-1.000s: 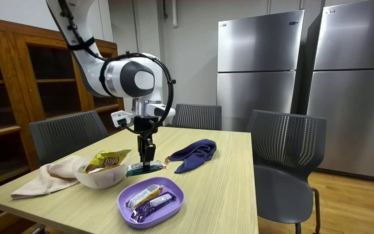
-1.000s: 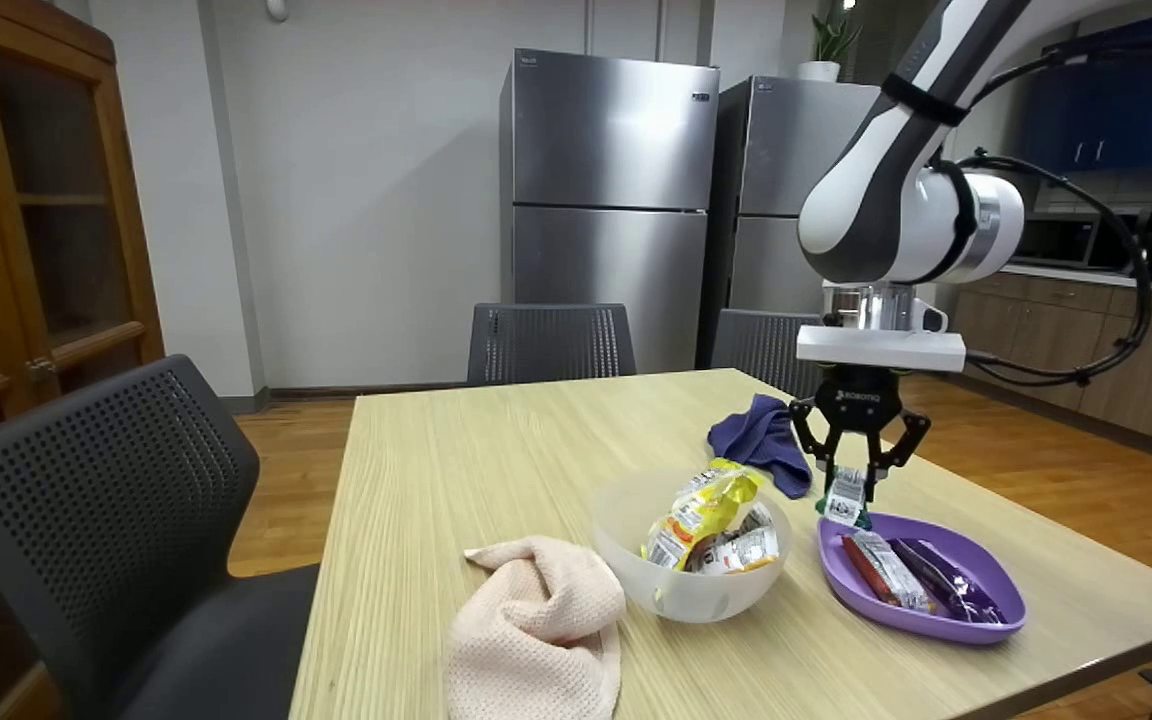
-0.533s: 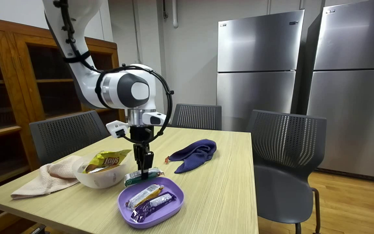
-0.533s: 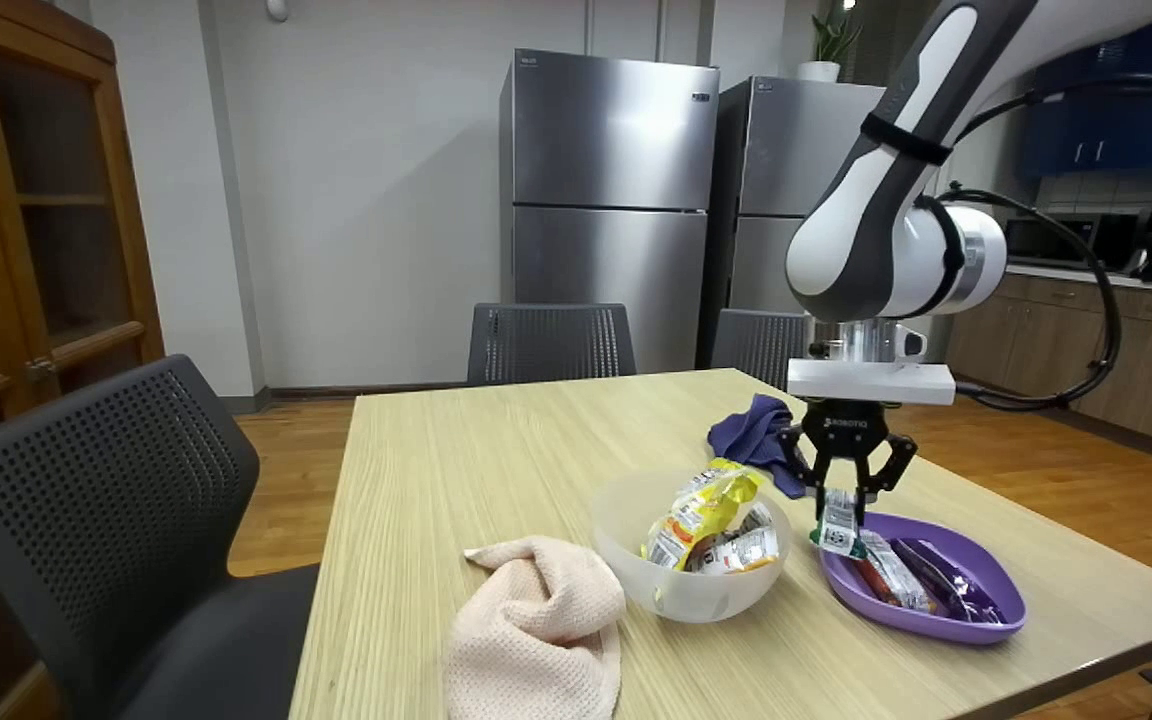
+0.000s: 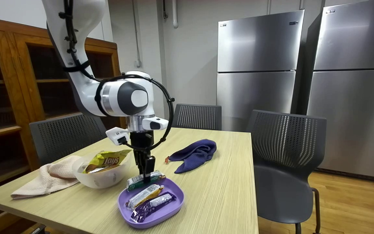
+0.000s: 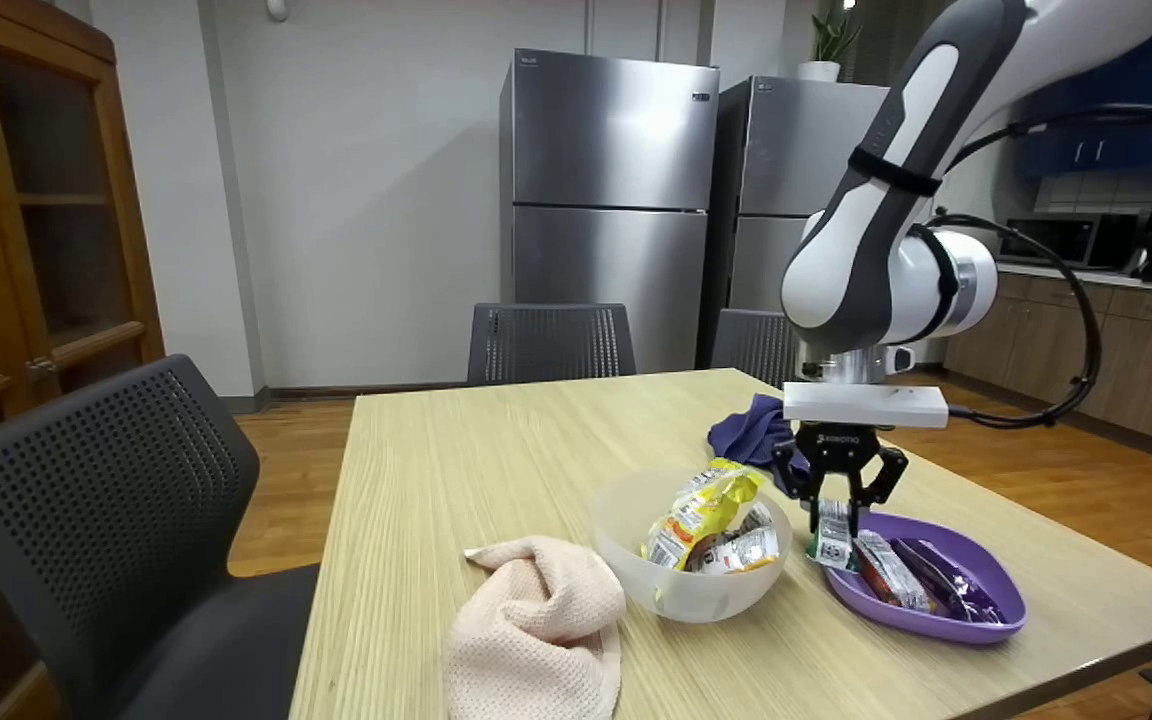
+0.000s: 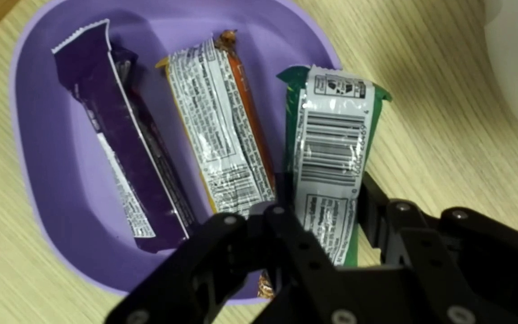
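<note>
My tool [image 6: 834, 515] is letting go of the green bar [image 7: 335, 135] at the edge of the purple tray [image 7: 70, 202]; I should hold it level, opening gently.

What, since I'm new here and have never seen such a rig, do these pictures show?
The white machine is a robot arm above a table. Two cameras stand outside, watching the scene; the close-up comes from a third, mounted on the arm, looking down. Its fingers are letting go of a green-wrapped bar at the edge of a purple tray. Inside lie a purple-wrapped bar and an orange-wrapped bar. The table also bears a bowl of snack bags, a blue cloth and a pink cloth.
</note>
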Controlling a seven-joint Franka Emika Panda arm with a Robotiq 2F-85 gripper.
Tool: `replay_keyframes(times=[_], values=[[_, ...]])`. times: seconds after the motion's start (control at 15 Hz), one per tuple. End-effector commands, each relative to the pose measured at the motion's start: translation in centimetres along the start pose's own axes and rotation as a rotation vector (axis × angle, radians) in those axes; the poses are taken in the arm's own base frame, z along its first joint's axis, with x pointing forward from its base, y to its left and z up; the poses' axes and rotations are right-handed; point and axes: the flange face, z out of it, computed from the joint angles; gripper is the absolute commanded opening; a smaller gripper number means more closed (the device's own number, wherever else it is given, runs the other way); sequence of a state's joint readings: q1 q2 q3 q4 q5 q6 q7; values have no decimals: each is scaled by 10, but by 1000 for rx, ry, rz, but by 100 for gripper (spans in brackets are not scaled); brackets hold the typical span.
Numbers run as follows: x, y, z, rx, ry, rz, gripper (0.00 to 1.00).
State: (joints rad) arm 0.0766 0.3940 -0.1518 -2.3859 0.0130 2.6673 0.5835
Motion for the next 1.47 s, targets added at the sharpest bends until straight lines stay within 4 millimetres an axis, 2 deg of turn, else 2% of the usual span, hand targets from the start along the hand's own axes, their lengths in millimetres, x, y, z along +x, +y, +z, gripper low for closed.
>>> replay_keyframes(times=[0.0, 0.2, 0.27, 0.4, 0.73, 0.87, 1.07, 1.4], values=[[5, 5, -8, 0, 33, -21, 69], [6, 10, -14, 13, 22, -20, 92], [4, 29, -24, 16, 22, -20, 99], [5, 39, -35, 26, 26, -16, 100], [10, 53, -77, 78, -14, -38, 100], [7, 57, -95, 91, -31, -69, 100], [-1, 53, -114, 85, -27, -109, 100], [-28, 40, -138, 66, 14, -201, 100]])
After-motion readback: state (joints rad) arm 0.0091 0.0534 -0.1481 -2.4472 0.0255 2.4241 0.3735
